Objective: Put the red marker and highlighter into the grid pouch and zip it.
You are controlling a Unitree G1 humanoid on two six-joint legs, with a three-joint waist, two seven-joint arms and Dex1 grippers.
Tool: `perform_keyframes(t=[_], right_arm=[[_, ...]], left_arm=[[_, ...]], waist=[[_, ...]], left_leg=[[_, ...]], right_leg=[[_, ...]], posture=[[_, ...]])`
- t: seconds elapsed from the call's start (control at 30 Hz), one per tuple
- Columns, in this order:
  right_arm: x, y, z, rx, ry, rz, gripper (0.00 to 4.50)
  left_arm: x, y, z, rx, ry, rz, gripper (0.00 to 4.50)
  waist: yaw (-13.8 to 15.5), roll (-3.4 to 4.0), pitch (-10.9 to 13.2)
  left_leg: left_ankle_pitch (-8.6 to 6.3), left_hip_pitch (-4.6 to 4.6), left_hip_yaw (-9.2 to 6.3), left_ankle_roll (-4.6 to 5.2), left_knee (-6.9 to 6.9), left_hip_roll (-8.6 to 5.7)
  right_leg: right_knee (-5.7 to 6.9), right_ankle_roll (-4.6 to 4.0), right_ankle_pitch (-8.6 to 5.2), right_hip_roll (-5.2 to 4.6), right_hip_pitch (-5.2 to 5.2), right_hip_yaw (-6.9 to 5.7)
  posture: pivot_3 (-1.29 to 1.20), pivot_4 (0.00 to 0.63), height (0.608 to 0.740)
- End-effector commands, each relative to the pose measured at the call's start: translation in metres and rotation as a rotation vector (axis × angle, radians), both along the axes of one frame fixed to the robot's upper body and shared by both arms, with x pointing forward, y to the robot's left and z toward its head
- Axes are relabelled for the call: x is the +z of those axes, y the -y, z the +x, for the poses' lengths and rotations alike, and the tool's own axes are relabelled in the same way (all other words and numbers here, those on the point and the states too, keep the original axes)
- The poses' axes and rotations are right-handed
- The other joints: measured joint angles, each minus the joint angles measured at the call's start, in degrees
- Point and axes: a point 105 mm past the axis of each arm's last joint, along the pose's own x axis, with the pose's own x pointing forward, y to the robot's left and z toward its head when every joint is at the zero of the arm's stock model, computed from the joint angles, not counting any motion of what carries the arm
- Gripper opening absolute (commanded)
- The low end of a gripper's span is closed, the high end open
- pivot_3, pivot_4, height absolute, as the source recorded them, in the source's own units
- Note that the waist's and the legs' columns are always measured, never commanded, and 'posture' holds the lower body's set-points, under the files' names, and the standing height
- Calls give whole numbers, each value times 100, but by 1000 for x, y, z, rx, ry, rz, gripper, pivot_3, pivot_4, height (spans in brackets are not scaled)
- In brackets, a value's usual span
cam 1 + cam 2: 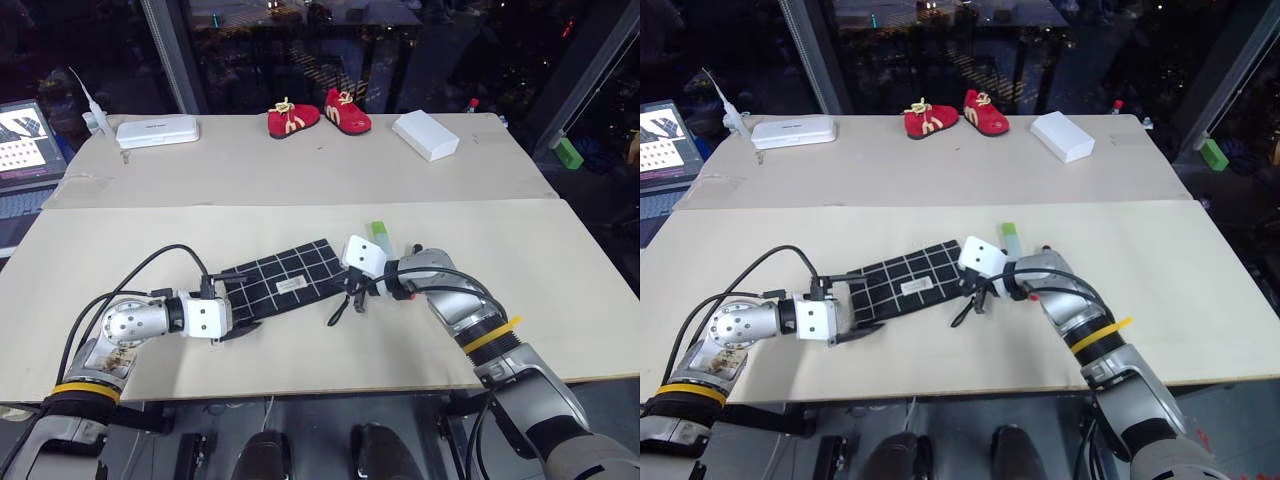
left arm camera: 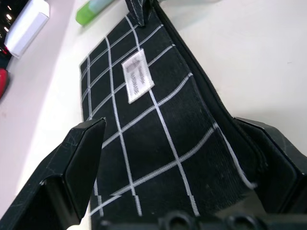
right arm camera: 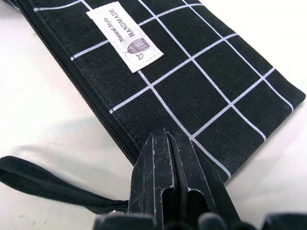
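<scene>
Right tool (image 1: 357, 297) pressed together at right end of grid pouch (image 1: 282, 279), tips at zipper edge beside pull strap (image 3: 43, 184); whether it pinches anything, cannot tell. Left tool (image 2: 177, 158) spread wide, straddling pouch's left end. Pouch flat on bench (image 1: 150, 230), centre frame. Highlighter (image 1: 382, 236) lies outside, just upper right of pouch, behind right wrist. Red marker not identifiable. Judgement: highlighter not yet in; zipper looks shut along visible edge; insertion and zipping likely remain.
</scene>
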Motion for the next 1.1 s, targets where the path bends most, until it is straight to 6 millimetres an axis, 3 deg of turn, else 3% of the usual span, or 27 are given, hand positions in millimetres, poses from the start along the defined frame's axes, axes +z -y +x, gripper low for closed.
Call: perform_keyframes(t=[0.03,0.3,0.6,0.73,0.93,1.03,1.07,1.1], right_arm=[[8,4,3,-10,18,9,82],[9,5,2,-11,6,22,82],[11,6,3,-19,7,33,0],[10,8,3,-27,7,37,0],[12,9,3,-46,-6,72,0],[29,6,7,-92,-63,201,0],[34,6,7,-100,-85,234,598],[40,7,8,-108,-93,258,755]], left_arm=[[16,1,11,24,106,-32,4500],[20,14,4,-69,132,-97,4500],[13,7,-4,-101,24,-114,1247],[13,4,-4,-97,6,-127,53],[18,3,4,-40,-2,-199,53],[18,5,6,-24,-31,-234,53],[17,5,6,-20,-44,-240,0],[17,5,6,-16,-48,-245,0]], waist=[[3,0,0],[-2,0,0],[-1,0,0],[-1,0,0],[1,0,0],[2,0,0],[2,0,0],[1,0,0]], left_leg=[[0,-1,0,0,0,0],[0,-4,3,0,0,0],[0,-3,4,0,0,1],[0,-4,4,0,0,1],[0,-3,4,0,0,0],[0,-3,3,0,1,0],[0,-4,3,0,1,0],[0,-4,2,0,1,1]], right_leg=[[0,0,0,0,0,-1],[-5,1,1,-2,-1,0],[-2,1,1,0,-2,-1],[-4,1,1,0,-2,-1],[-3,1,1,0,-2,-1],[-3,1,1,0,-2,-1],[-2,1,1,0,-2,0],[-2,1,1,1,-1,-1]], posture=[[0,150,740],[0,150,740],[0,150,740],[0,150,740],[0,150,740],[0,150,740],[0,150,740],[0,150,740]])
